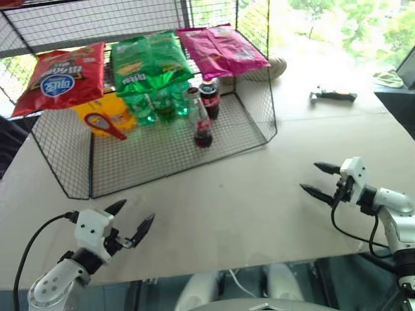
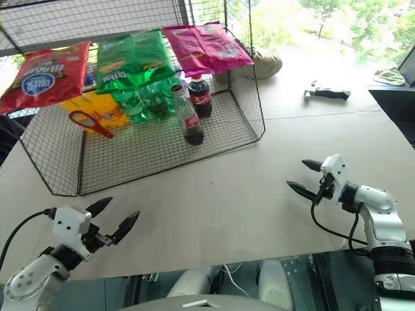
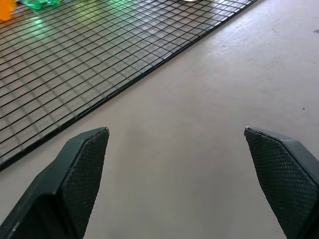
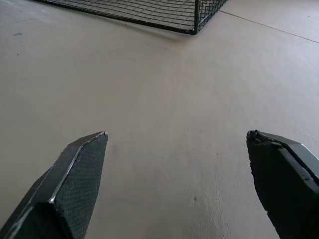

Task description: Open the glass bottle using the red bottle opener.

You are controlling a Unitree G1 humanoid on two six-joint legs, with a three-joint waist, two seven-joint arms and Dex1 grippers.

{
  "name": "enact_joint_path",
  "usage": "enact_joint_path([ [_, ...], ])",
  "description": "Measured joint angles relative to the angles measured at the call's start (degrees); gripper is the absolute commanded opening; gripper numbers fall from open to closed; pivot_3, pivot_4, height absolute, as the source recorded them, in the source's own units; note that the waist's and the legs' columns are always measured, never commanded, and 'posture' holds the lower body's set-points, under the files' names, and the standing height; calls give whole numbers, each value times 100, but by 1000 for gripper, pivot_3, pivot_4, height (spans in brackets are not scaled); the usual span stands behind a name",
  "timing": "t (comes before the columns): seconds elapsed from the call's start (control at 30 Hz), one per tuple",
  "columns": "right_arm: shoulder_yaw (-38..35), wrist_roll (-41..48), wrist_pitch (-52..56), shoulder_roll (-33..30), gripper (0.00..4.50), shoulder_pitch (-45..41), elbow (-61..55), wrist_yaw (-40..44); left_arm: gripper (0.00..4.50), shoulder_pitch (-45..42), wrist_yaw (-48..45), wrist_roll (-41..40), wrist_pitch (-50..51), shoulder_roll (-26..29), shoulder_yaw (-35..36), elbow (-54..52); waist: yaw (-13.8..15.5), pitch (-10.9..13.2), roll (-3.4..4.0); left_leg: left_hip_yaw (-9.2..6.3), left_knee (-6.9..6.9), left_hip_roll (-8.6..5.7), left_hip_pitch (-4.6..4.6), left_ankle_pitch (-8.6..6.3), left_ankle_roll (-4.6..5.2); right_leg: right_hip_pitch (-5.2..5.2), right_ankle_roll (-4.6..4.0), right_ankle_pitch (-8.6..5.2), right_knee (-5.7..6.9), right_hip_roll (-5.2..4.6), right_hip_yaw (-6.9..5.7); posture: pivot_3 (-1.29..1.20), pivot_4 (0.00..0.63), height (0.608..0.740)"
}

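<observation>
I stand at a pale table (image 1: 259, 194) with both arms held low over its near edge. My left gripper (image 1: 135, 220) hovers above bare tabletop with its two black fingers spread wide, holding nothing. My right gripper (image 1: 318, 180) hovers well apart on the other side, also spread wide and empty.

Across the table sits a black wire rack (image 1: 168, 152), open toward me. The glass bottle (image 1: 201, 120) stands upright on the rack's mesh floor, toward its right side, its cap on. Just behind it stands a shorter cola bottle (image 1: 209, 98). Green bottles (image 1: 152, 103) cluster to the left. The red bottle opener (image 1: 104, 124) lies further left, resting on a yellow packet (image 1: 120, 113). Snack bags (image 1: 149, 61) rest on the rack's top.

I judge the task is at its start: nothing is picked up. The next move calls for reaching forward into the rack, probably my left gripper toward the opener and my right toward the bottle, while keeping clear of the neighbouring bottles.
</observation>
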Motion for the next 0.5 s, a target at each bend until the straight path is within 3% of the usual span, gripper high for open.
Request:
enact_joint_path([
  [0.03,0,-2,-19,0,4490,-1,0,1,4500,-4,0,7,0,0,0,7,6,5,8,-47,-1,-17,-3,10,-7,12,3,-10,3,-14,-40,0,150,740],
  [0.07,3,-21,-38,2,4490,-1,7,2,4500,-35,1,12,3,0,-1,45,25,14,24,-192,-5,-90,-3,39,-23,68,24,-48,11,-66,-163,0,150,740],
  [0.13,15,-56,-114,3,4490,-14,9,2,4500,-142,51,44,3,-1,-1,105,47,18,39,-306,-2,-149,-1,60,-39,95,46,-103,45,-108,-244,0,150,740],
  [0.2,25,-40,-140,40,4490,-74,6,2,4500,-276,197,87,11,-34,1,173,137,15,37,-254,-2,-111,5,77,-70,67,15,-107,79,-94,-148,0,150,740],
  [0.5,24,804,322,523,4490,-97,-984,41,4500,-1544,1088,75,264,-221,63,253,204,1,10,-115,0,-98,-6,59,-41,0,17,-97,91,-86,1,0,150,740],
])
